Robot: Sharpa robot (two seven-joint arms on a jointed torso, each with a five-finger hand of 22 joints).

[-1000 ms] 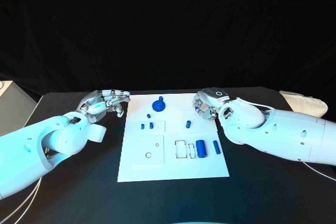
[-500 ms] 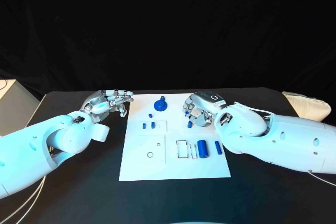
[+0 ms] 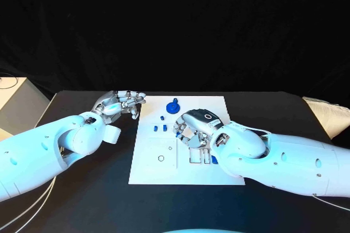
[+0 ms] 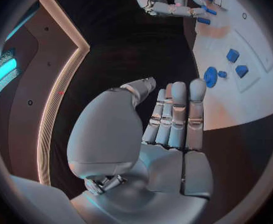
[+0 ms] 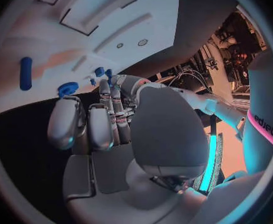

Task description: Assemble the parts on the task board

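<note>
Your right hand (image 3: 195,131) hangs over the middle of the board (image 3: 219,104), fingers curled downward and a little apart. Whether they have hold of anything, you cannot tell; in the right wrist view the fingers (image 5: 102,119) bend inward with nothing plainly between them.

Your left hand (image 3: 120,104) sits off the board's left edge near its far corner, fingers side by side and gently curled, holding nothing — the left wrist view shows the palm bare.

As for progress, most of the work looks undone. A round part (image 3: 172,107) with a stem stands near the far edge, and two small blocks (image 3: 160,127) stand in a small plate just toward you from it, beside the right hand. An outlined recess with a small ring (image 3: 161,158) near the left edge appears unfilled. More parts lie under your right arm toward the right edge, mostly hidden. The wrist view shows a long rod (image 5: 26,73) lying flat on the board — not seated, by the look of it.
</note>
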